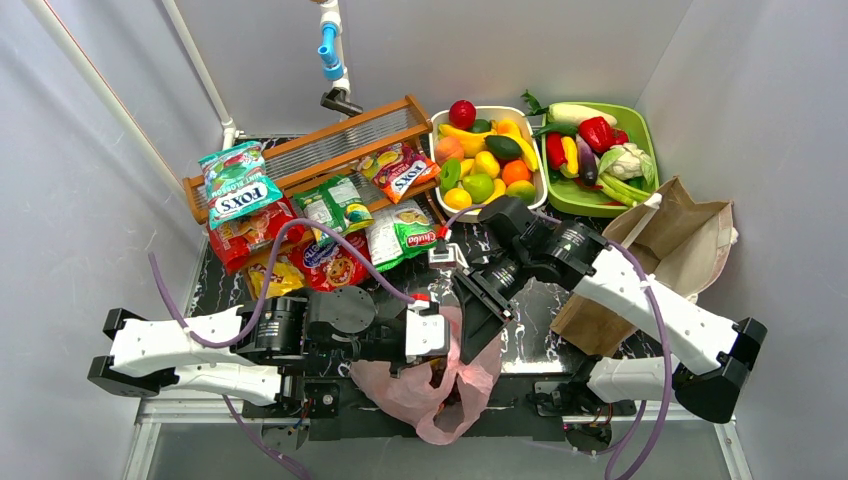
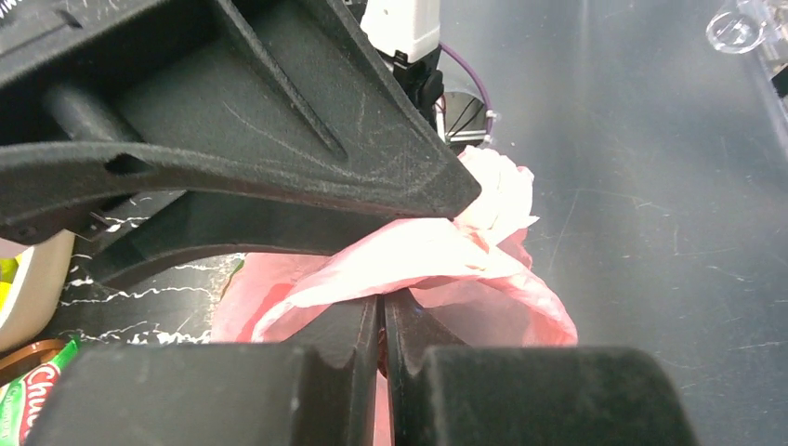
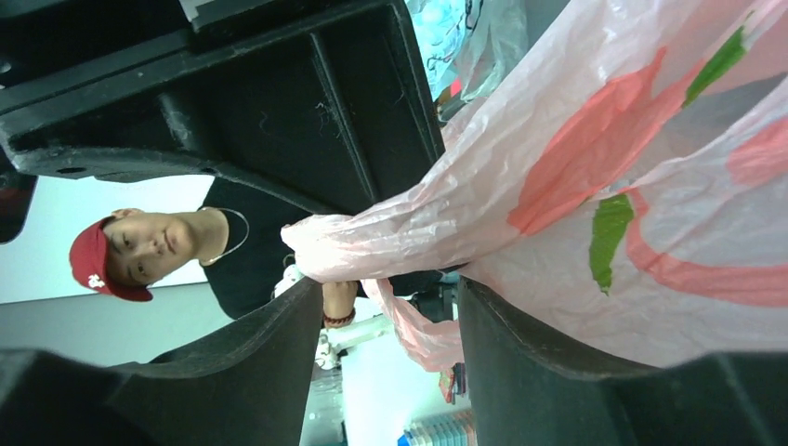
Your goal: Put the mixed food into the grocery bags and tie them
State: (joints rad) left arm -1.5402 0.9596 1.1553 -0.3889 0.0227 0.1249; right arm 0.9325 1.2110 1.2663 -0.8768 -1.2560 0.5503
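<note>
Only overhead — paper bag (image 1: 690, 245); close-up — pink bag (image 2: 446, 260).

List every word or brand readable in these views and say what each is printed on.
"FOX'S": teal and white foil snack packet, far left.
"FOX'S": orange and pink foil snack packet beside the wooden rack.
"Chu", cut off: green and white foil snack packet in the left wrist view.
All other print is too small to read.

Left arm (image 1: 175, 345) and right arm (image 1: 650, 305): white shells, black joints — purple cables (image 1: 300, 224) trailing. Fingers (image 2: 279, 139) are scuffed matte black.
</note>
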